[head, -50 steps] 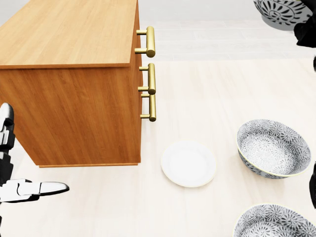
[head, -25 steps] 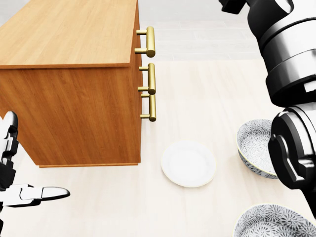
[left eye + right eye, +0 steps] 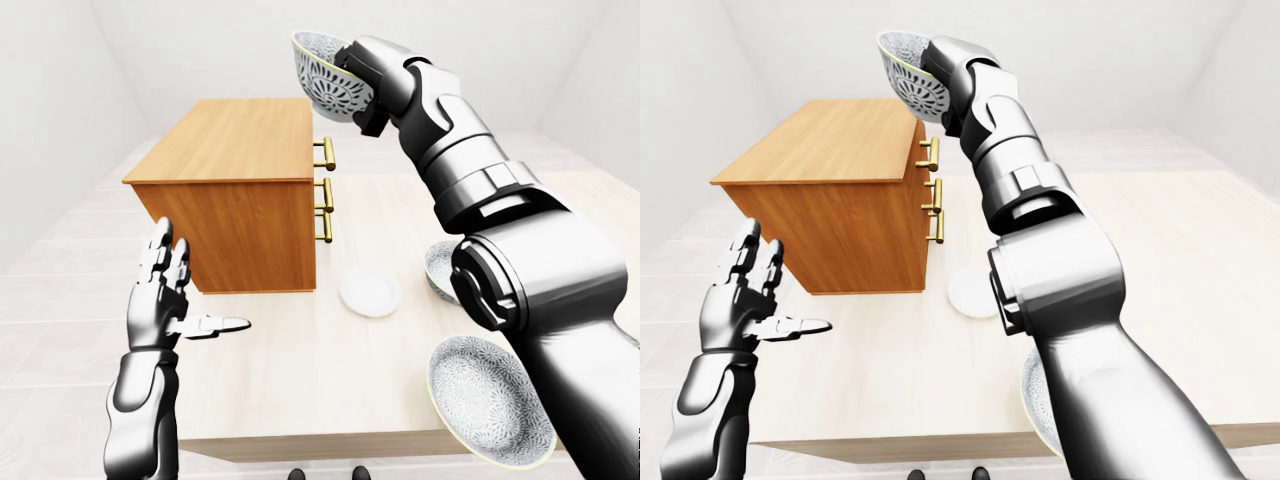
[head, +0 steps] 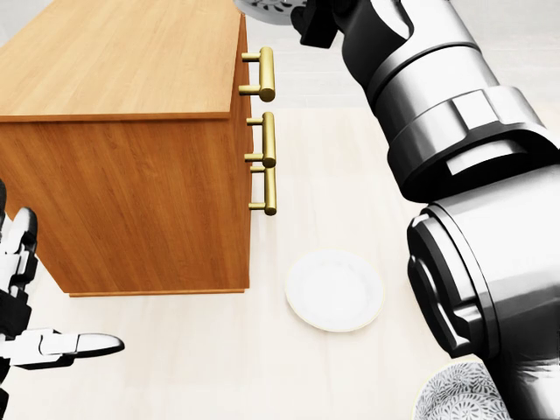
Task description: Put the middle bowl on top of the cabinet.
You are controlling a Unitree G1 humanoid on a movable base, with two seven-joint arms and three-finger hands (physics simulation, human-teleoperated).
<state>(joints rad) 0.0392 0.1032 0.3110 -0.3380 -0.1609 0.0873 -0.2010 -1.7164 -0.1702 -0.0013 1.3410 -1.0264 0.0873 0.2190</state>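
The patterned grey-and-white bowl (image 3: 322, 72) hangs tilted in the air, with my right hand (image 3: 352, 72) shut on its rim. It is above the top right edge of the wooden cabinet (image 3: 235, 150), over the brass handles (image 3: 325, 190). In the head view only the bowl's lower edge (image 4: 269, 7) shows, at the top of the picture. My left hand (image 3: 168, 290) is open with fingers spread, low at the left, below the cabinet's near side and touching nothing.
A white plate (image 3: 369, 291) lies on the pale table (image 3: 300, 380) to the right of the cabinet. One patterned bowl (image 3: 488, 410) sits at the bottom right. Another bowl (image 3: 437, 266) is mostly hidden behind my right arm.
My right arm swung left across the head view, carrying the bowl from the top right to above the cabinet's handles. It now hides the bowl on the table. The left hand barely moved.
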